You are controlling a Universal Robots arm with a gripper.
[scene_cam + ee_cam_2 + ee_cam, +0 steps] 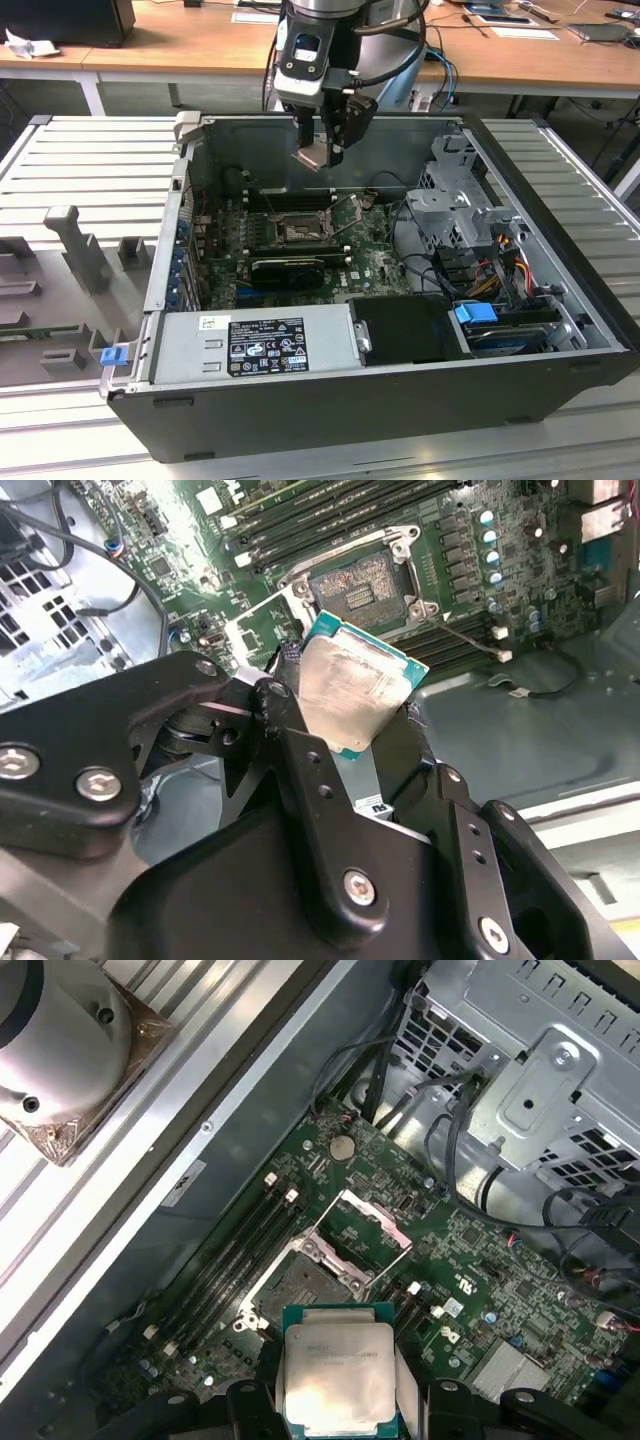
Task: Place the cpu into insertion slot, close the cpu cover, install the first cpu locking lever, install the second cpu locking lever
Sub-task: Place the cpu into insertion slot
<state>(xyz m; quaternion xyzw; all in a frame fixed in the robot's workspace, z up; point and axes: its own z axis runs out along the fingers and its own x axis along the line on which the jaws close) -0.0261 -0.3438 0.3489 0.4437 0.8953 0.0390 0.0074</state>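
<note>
Grey slatted table point(90, 160) at the exterior view's left carries the open computer case point(400, 400). Over the case's far side my hand point(322, 152) is clamped on the cpu point(310, 157), holding it by its edges, well clear of the green board. Beneath it the insertion slot point(297, 232) lies bare, with the cpu cover point(365, 1228) swung up. Nothing is seated yet, so I judge that placing, cover and both levers all remain. The drive cage point(450, 200) stands rightmost.

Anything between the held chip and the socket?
No. In the first wrist view the chip hangs over the open socket with only air between them; nothing blocks the way.
</note>
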